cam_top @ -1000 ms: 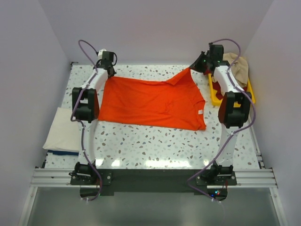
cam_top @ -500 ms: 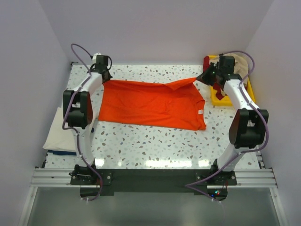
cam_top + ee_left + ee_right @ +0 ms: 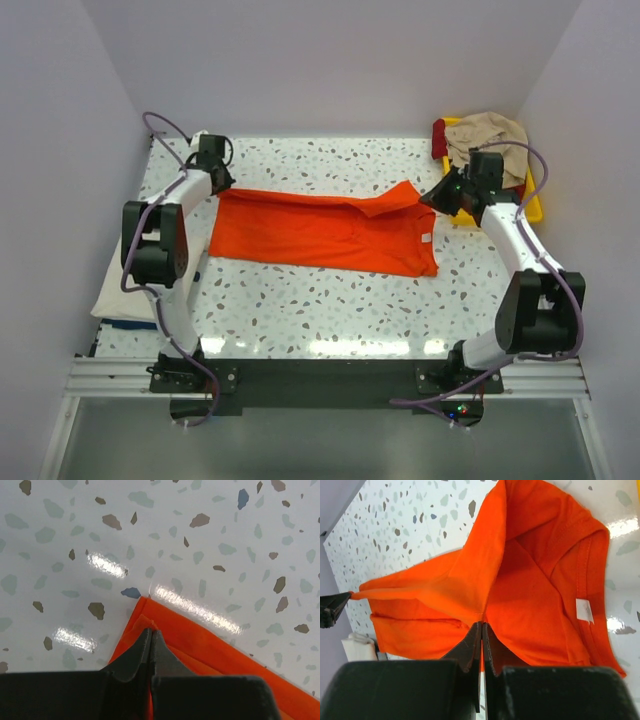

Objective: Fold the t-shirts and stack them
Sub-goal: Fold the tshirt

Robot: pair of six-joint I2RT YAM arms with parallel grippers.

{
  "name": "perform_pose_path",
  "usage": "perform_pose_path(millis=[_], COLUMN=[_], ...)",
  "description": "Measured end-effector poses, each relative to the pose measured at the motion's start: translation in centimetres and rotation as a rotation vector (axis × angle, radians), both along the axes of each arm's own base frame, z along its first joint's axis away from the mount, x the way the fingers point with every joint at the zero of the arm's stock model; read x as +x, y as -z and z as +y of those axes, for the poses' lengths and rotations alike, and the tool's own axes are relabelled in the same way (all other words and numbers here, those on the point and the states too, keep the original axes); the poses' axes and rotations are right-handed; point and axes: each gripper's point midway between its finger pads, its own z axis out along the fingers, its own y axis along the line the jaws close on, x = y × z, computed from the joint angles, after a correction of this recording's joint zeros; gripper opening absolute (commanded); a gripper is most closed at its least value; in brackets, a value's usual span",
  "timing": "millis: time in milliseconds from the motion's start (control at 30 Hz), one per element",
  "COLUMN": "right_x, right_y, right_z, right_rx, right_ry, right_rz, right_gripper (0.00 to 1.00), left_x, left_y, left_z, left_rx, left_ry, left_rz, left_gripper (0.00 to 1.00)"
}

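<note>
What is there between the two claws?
The orange t-shirt: its far edge runs from the left gripper to the right gripper, both shut on it, clearest in the top view.

L tool [image 3: 151, 636] tips pinching orange tee [image 3: 210, 655] corner, speckled table [image 3: 150, 535].

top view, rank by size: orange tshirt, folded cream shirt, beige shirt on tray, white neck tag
bright orange cloth t-shirt
folded cream-white shirt and crumpled beige shirt: alike, unranked
small white neck tag
</note>
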Motion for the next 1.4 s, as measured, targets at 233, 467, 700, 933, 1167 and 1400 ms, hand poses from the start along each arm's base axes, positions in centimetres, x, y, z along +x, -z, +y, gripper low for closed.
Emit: perform_pose_path(millis=[233,467,700,933,1167,1400], right_x=[-2.1,-4.9,-7.6,-9.2,-10.5,-8.5], right_y=[0.1,2.3,4.4,6.3,7.6,5.8], right_z=[0.0,0.0,0.1,0.1,0.0,-1.0], right_rx=[-0.004,-0.008,-0.01,-0.016,-0.036,-0.097], right_ry=[0.002,0.0,-0.005,-0.012,-0.027,-0.023], right_rz=[0.005,0.056,0.101,0.142,0.164,0.113], right_gripper=[0.0,0.0,0.0,0.03,0.28,0.4], left_x=[-1.5,-2.1,-3.1,-4.6,-7.2,-6.6], left_y=[0.1,-0.4,0.0,0.3,0.3,-1.7], left_z=[-0.1,-0.1,-0.1,-0.1,-0.2,-0.8], left_rx=[-0.02,-0.024,-0.03,-0.043,-0.091,-0.14], left_ry=[-0.008,-0.01,-0.016,-0.026,-0.061,-0.048], left_rz=[0.009,-0.006,0.004,0.013,-0.007,-0.079], left_gripper=[0.0,0.0,0.02,0.2,0.36,0.35])
